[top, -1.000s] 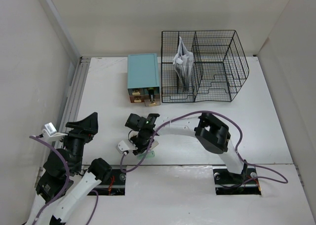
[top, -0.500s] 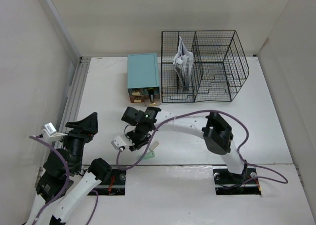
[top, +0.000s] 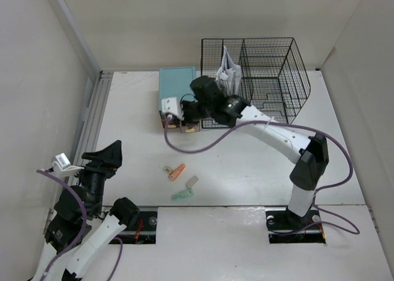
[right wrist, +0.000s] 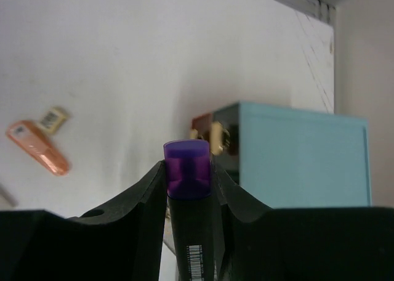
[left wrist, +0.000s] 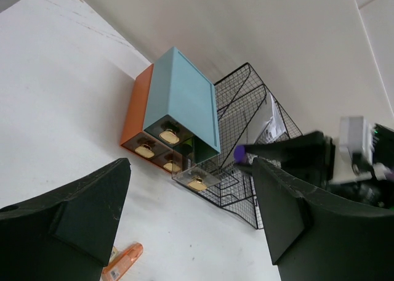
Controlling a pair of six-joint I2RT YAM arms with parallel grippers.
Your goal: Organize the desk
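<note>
White desk [top: 246, 170] lies beneath right gripper [right wrist: 189, 170] clamping a purple-capped marker [right wrist: 187, 164].

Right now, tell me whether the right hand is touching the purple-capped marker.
Touching. The right wrist view shows the right hand closed on the purple-capped marker, pressing its barrel from both sides with no gap.

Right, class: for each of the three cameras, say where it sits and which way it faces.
Top external: above and behind the arms, looking down on the desk; both arms, left gripper and right gripper show.
Left wrist: low, near left, facing the drawer box and wire rack; its open fingers show.
Right wrist: beside the drawer box, looking down; its fingers clamp a purple-capped marker.
Shared: all see the drawer box and orange item.
</note>
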